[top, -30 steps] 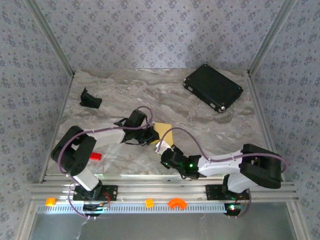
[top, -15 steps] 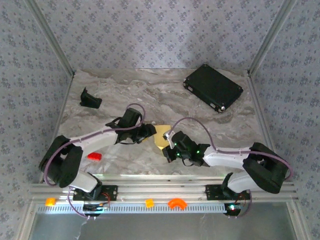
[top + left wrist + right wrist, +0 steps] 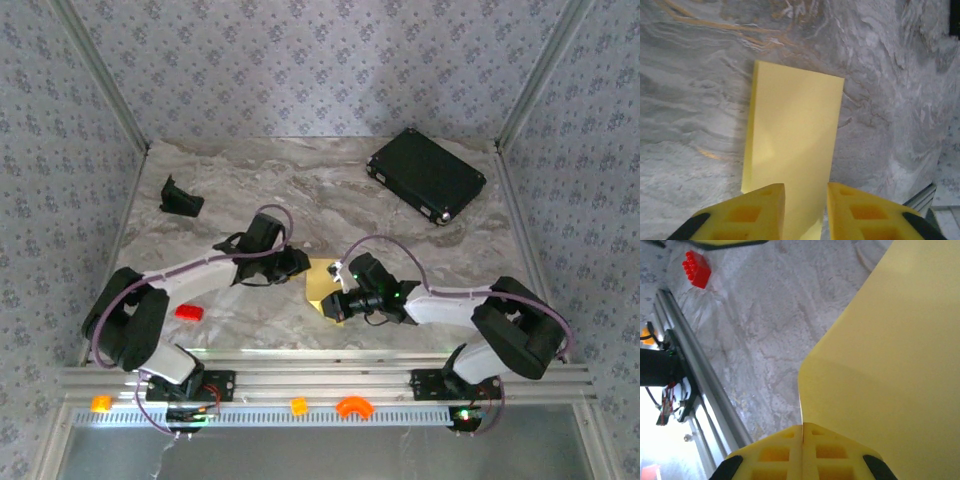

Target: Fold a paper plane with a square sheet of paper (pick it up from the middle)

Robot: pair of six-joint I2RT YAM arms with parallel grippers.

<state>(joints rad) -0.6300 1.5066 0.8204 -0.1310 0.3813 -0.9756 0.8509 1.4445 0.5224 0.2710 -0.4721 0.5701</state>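
The square sheet of paper [image 3: 322, 287], folded to a narrow rectangle, lies on the marble table [image 3: 300, 190] between the arms. One edge is pinched in the clenched right gripper [image 3: 802, 432]. The left gripper [image 3: 806, 200] is poised over it, jaws slightly parted. Edges should be aligned before any crease is pressed.

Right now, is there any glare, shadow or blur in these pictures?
Top view: soft even light, glare along the near metal rail. Left wrist view: the paper is sharp, with a shadow across its lower right. Right wrist view: bottom left corner washed out white, the red block clear.
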